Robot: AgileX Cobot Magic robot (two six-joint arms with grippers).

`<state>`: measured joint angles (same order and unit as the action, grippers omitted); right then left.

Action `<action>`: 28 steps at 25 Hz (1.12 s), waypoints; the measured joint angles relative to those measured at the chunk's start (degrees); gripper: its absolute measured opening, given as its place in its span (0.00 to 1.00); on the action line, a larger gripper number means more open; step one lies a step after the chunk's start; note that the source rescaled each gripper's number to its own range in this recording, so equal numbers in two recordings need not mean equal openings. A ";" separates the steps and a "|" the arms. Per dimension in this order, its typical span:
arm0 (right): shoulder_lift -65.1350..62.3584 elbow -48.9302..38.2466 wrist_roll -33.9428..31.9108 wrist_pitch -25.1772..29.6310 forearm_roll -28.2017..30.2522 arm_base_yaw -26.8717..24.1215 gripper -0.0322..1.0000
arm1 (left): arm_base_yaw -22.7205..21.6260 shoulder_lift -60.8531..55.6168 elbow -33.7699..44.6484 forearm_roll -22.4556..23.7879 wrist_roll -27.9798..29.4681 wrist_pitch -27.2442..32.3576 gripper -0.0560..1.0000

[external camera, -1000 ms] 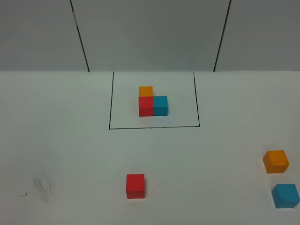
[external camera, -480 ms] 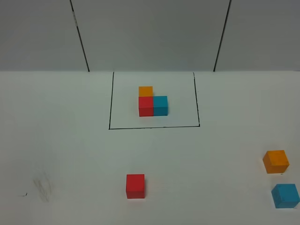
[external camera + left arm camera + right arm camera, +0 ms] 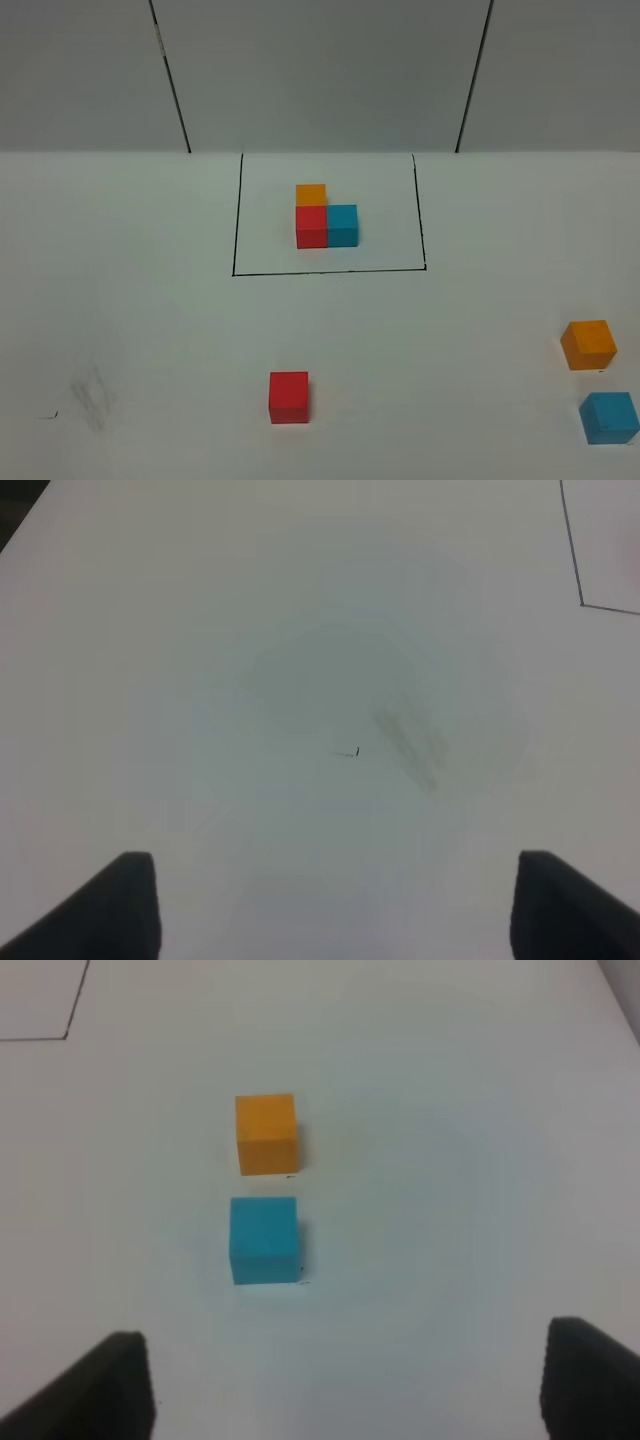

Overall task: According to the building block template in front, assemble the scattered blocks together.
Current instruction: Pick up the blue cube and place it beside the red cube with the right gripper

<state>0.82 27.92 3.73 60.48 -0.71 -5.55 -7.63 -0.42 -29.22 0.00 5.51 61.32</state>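
The white table [image 3: 480,300] fills the high view; on its far middle a thin black rectangle [image 3: 330,271] is drawn, open on its far side; inside it stands the building block template [image 3: 325,225], red in front with blue touching its right side and orange behind the red. The left gripper [image 3: 340,910] hangs over bare table with its dark fingers spread wide and nothing between them; the right gripper [image 3: 345,1390] is likewise spread wide, holding nothing. The red block [image 3: 289,397] sits alone at the near middle; the orange block [image 3: 266,1133] and blue block [image 3: 264,1239] sit near each other, not touching, at the near right; a faint grey smudge [image 3: 405,745] marks the near left.
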 joint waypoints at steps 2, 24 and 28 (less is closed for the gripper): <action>1.37 0.30 -0.07 -0.55 0.00 0.00 0.68 | 0.00 0.00 0.00 0.00 0.00 0.00 0.62; 58.21 4.15 0.00 -18.78 -4.37 0.00 0.68 | 0.00 0.00 0.00 0.00 0.00 0.00 0.62; 65.81 5.74 4.21 -19.61 -9.42 0.00 0.68 | 0.00 0.00 0.00 0.00 0.06 0.00 0.62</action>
<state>66.63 33.65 7.94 40.87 -10.13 -5.55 -7.63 -0.42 -29.22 0.00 5.56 61.32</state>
